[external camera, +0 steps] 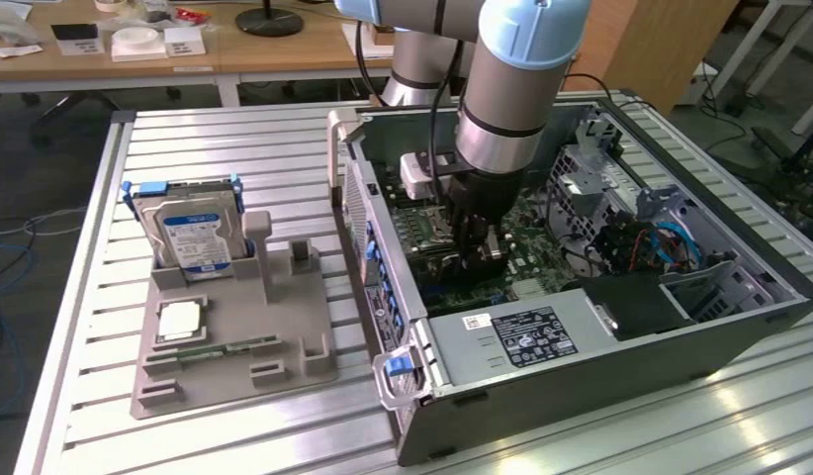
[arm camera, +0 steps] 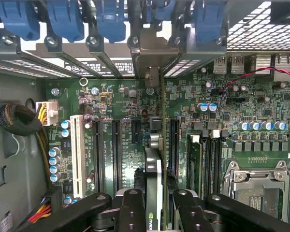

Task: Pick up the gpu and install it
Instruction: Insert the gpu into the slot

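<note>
The gpu (arm camera: 153,169) stands on edge between my gripper (arm camera: 154,205) fingers (arm camera: 130,208), black shroud on one side and green board edge on the other. It is down among the black expansion slots (arm camera: 116,150) of the green motherboard (arm camera: 130,106). Its silver bracket (arm camera: 152,53) reaches the case's rear slot openings. In the exterior view my gripper (external camera: 480,247) reaches down inside the open computer case (external camera: 380,228), shut on the dark gpu (external camera: 486,265) just above the board.
Blue slot clips (arm camera: 106,19) line the case's rear wall. A CPU socket (arm camera: 253,179), a white slot (arm camera: 77,150) and cable bundles (arm camera: 19,121) surround the card. Outside the case, a grey parts holder (external camera: 301,366) carries a hard drive (external camera: 189,233) and a memory stick (external camera: 228,346). The power supply (external camera: 525,336) fills the case's near end.
</note>
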You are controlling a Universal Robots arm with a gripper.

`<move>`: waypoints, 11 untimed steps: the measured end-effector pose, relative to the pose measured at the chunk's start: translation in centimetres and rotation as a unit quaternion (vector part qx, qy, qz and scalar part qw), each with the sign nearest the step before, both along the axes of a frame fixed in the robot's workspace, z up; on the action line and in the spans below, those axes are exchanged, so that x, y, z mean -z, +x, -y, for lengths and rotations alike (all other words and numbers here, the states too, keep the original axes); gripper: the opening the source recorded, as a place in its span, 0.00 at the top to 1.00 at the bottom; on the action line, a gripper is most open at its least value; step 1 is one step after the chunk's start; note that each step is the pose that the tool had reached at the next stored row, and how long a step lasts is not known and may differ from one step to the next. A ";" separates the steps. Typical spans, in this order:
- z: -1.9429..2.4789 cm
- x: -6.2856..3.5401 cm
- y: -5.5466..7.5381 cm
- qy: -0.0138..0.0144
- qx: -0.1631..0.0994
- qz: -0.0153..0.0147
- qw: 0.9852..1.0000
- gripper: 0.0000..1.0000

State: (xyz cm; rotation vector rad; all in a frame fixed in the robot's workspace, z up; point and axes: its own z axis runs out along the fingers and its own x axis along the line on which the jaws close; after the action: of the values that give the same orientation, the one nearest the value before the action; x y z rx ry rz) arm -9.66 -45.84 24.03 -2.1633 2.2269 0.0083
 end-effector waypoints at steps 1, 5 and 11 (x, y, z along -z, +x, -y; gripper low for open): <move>0.00 0.00 0.0 0.000 0.000 0.000 1.000 0.73; 0.00 0.00 0.0 0.000 0.000 0.000 1.000 0.73; 0.00 0.00 0.0 0.000 0.000 0.000 1.000 0.73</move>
State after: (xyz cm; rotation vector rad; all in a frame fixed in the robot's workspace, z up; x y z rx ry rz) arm -9.67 -45.84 24.03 -2.1632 2.2269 0.0085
